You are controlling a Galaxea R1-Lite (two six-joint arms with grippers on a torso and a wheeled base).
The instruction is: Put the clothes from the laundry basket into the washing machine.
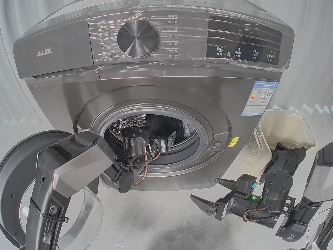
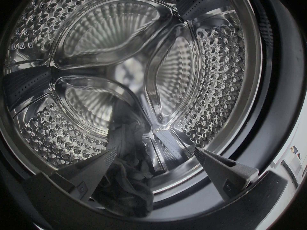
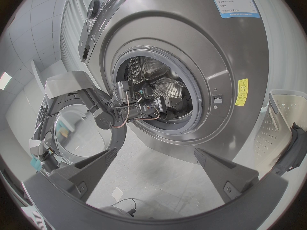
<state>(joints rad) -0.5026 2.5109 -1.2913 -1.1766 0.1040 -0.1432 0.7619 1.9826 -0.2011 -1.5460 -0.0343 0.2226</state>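
The grey washing machine (image 1: 156,87) stands with its round opening uncovered. My left gripper (image 2: 153,150) is inside the steel drum (image 2: 128,64), open with nothing between its fingers. A dark garment (image 2: 128,176) lies on the drum floor just below it. To the right of the machine, a cream laundry basket (image 1: 288,129) has another dark garment (image 1: 288,157) draped over its front rim. My right gripper (image 1: 204,189) hangs low in front of the machine's lower right corner, open and empty, beside the basket. The right wrist view shows the basket (image 3: 281,112) and its garment (image 3: 294,147).
The machine's door (image 1: 14,171) is swung fully open to the left, beside my left arm. Bare pale floor (image 1: 156,216) lies in front of the machine. A loose cable (image 3: 128,205) rests on the floor below my right gripper.
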